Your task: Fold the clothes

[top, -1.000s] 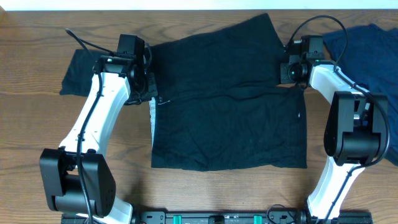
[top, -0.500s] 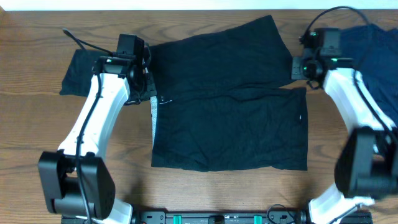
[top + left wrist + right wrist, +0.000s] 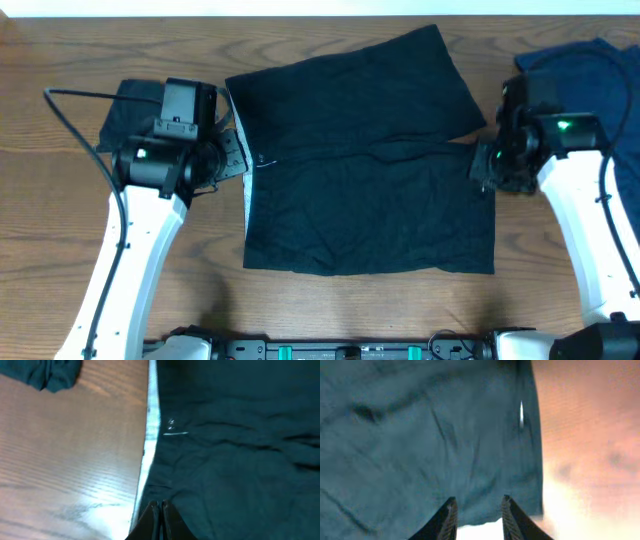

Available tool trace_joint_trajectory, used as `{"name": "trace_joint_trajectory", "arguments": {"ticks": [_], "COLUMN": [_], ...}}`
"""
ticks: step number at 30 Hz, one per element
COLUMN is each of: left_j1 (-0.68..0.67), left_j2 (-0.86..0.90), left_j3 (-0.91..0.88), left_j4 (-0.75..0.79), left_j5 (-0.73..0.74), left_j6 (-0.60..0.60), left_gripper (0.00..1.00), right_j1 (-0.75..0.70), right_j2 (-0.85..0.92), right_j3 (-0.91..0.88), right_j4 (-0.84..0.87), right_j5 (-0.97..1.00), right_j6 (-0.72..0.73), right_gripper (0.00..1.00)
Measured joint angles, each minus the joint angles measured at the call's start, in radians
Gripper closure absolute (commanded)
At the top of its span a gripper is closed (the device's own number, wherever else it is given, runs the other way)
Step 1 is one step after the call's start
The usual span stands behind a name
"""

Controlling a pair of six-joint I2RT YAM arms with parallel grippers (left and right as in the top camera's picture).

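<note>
Shut tight at the left claw [image 3: 160,510], above the pale strip [image 3: 151,415] of the black cloth [image 3: 370,180]; not pinching. Spread apart at the right claw [image 3: 477,510], over the cloth's right edge. Lies spread on the table [image 3: 60,250]. Looks soft, light, floppy; best pinched at corners.

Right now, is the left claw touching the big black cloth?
Not touching. The left wrist view shows the left gripper shut above the pale edge strip of the black garment.
</note>
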Motion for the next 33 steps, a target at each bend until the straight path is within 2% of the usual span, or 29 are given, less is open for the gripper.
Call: {"name": "trace_joint_trajectory", "arguments": {"ticks": [4,7,9,10,18,28,33], "left_j1": [0.0,0.0,0.0,0.0,0.0,0.0,0.007], "left_j2": [-0.004,0.003,0.014,0.021,0.127,0.199,0.198], "left_j3": [-0.006,-0.007,-0.01,-0.015,-0.039,-0.041,-0.041], "left_j4": [0.015,0.015,0.016,0.018,0.031,0.042,0.047], "left_j5": [0.0,0.0,0.0,0.0,0.0,0.0,0.0], "left_j6": [-0.021,-0.031,-0.033,-0.035,-0.035,-0.028,-0.027], "left_gripper": [0.94,0.94,0.94,0.93,0.94,0.94,0.94], "right_j1": [0.013,0.013,0.013,0.013,0.013,0.01,-0.011], "right_j2": [-0.003,-0.003,-0.003,-0.003,-0.003,-0.118,-0.151], "right_j3": [-0.111,-0.183,-0.22,-0.235,-0.346,-0.562,-0.635], "right_j4": [-0.047,-0.054,-0.063,-0.07,-0.088,0.123,0.235], "right_j5": [0.002,-0.005,-0.013,-0.016,-0.058,-0.085,-0.087], "right_j6": [0.111,0.152,0.175,0.185,0.232,0.306,0.321], "right_gripper": [0.74,0.68,0.19,0.13,0.17,0.23,0.31]}}
